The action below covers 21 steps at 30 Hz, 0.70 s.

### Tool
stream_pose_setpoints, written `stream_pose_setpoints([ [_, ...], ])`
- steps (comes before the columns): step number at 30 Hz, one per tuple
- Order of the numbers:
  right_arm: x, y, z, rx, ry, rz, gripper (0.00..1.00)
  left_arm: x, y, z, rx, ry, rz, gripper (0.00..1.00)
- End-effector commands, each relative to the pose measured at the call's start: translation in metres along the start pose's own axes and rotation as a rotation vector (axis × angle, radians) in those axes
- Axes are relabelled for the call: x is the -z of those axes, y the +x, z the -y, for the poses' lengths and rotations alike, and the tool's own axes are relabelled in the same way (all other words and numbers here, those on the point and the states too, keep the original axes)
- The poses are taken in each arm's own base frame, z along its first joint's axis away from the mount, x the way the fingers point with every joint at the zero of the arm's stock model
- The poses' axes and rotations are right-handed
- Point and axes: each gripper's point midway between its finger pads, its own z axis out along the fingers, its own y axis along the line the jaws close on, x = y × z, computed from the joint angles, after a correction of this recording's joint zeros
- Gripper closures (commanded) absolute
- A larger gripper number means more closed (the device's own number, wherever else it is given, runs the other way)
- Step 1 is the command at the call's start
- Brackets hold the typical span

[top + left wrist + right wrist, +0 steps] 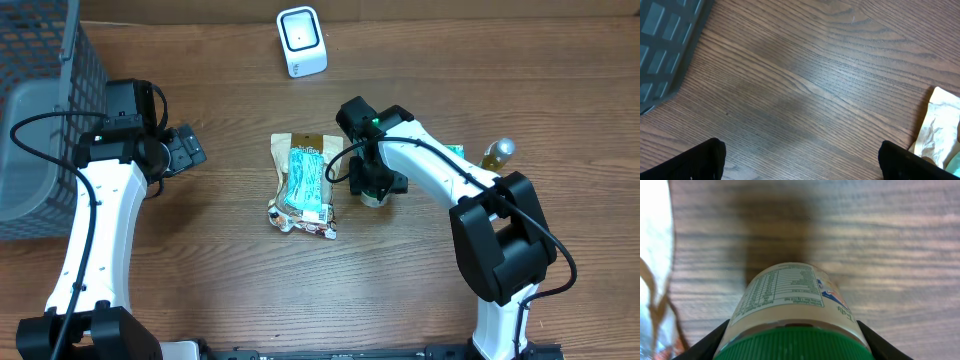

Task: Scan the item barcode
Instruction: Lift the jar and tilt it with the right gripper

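Right pincer [792, 344] straddles the small white green-capped plastic bottle [785, 295], upright on the wooden tabletop [890, 240], apparently for lifting toward the white box scanner [301, 40]. The bottle is clamped. Left pincer [800, 156] open, idle.

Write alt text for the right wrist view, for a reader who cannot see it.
A green-capped bottle with a printed nutrition label, seen from above its cap, sits between the black fingers of the right hand on a wooden table. A pale packet shows at far left.
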Motion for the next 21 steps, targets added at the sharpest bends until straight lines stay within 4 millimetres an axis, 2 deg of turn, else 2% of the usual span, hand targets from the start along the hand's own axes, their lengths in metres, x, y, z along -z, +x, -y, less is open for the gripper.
stream_pose_setpoints([
  [1, 0.021, -0.008, 0.0, -0.005, -0.009, 0.026, 0.62, 0.006, -0.005, 0.001, -0.013, 0.002, 0.023, 0.0],
  [3, 0.033, -0.007, -0.002, -0.004, -0.023, 0.009, 0.71, 0.006, -0.005, 0.001, -0.013, 0.002, 0.023, 0.0],
  [8, 0.061, -0.003, -0.012, -0.003, -0.088, -0.033, 0.71, 0.006, -0.005, 0.001, -0.013, 0.001, 0.023, 0.0],
  [10, 0.071, 0.002, -0.016, -0.003, -0.115, -0.06, 0.75, 0.006, -0.005, 0.001, -0.013, 0.001, 0.023, 0.0],
  [17, 0.092, 0.042, -0.052, -0.01, -0.353, -0.274, 0.78, 0.006, -0.005, 0.001, -0.013, 0.001, 0.023, 0.0],
  [21, 0.105, 0.061, -0.066, -0.025, -0.455, -0.384, 0.78, 0.006, -0.005, 0.001, -0.013, 0.001, 0.023, 0.0],
])
